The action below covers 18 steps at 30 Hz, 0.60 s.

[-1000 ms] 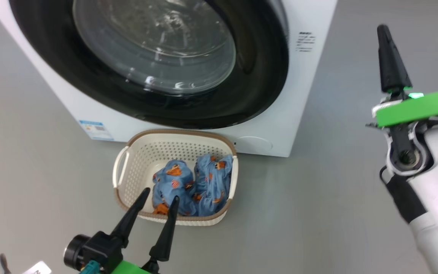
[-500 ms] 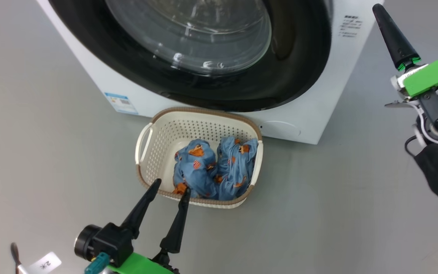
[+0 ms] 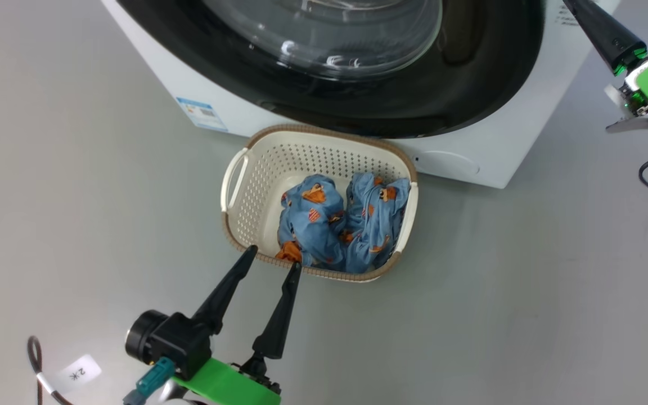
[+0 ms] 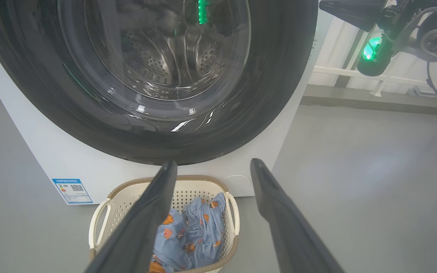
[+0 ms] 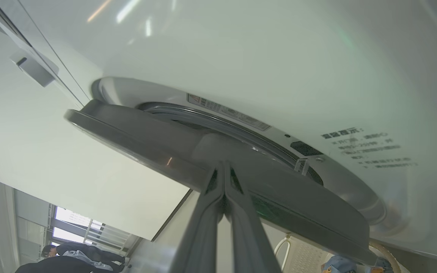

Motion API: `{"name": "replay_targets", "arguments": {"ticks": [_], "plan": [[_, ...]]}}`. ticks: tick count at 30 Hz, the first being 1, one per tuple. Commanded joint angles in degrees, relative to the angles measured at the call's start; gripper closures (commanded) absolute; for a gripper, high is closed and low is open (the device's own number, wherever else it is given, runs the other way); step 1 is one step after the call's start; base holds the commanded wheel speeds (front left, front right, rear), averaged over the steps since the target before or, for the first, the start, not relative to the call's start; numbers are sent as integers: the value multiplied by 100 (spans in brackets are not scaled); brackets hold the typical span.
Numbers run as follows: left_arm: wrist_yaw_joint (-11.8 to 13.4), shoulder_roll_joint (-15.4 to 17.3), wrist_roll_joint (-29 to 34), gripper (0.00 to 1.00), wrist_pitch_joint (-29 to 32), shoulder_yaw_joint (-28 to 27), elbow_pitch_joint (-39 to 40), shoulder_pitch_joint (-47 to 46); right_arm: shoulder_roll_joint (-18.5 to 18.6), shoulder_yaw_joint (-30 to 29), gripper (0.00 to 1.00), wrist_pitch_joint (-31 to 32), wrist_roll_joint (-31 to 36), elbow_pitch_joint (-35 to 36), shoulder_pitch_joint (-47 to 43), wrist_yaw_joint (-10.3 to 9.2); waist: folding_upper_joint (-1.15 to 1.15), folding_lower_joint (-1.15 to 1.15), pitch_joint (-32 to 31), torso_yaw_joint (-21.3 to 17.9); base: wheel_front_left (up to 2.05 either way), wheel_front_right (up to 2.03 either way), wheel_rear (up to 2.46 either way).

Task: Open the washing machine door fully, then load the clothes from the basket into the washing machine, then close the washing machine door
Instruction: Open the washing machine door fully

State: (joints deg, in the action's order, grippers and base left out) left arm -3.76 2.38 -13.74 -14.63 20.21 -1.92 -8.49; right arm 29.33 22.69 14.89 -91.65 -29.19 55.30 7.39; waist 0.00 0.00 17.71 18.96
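The washing machine (image 3: 473,163) stands at the top of the head view, its glossy black door (image 3: 487,84) across the front. In the right wrist view the door's grey rim (image 5: 154,146) stands slightly off the white front (image 5: 279,57). My right gripper (image 5: 224,165) is shut, its tips at that rim. It comes in from the upper right as a dark spike (image 3: 599,28). The basket (image 3: 256,185) sits on the floor against the machine with the blue printed clothes (image 3: 341,225) inside. My left gripper (image 3: 274,259) is open just short of the basket's near rim.
Grey floor (image 3: 526,281) stretches to the right of the basket and the machine. A blue label (image 3: 201,112) marks the machine's lower left front. A white railing and wall (image 4: 355,72) stand behind to the right. A person (image 5: 70,258) shows far off in the right wrist view.
The camera has shifted, sliding machine and basket right in the picture. My right gripper has moved in over the door's right edge. The left gripper's tips now lie at the basket's near rim.
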Motion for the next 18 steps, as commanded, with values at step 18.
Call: {"name": "replay_targets", "arguments": {"ticks": [18], "plan": [[190, 50, -185, 0, -37, 182, 298, -377, 76, -140, 100, 791, -63, -403, 625, 10, 0, 0, 457, 310, 0, 0, 0]]}}
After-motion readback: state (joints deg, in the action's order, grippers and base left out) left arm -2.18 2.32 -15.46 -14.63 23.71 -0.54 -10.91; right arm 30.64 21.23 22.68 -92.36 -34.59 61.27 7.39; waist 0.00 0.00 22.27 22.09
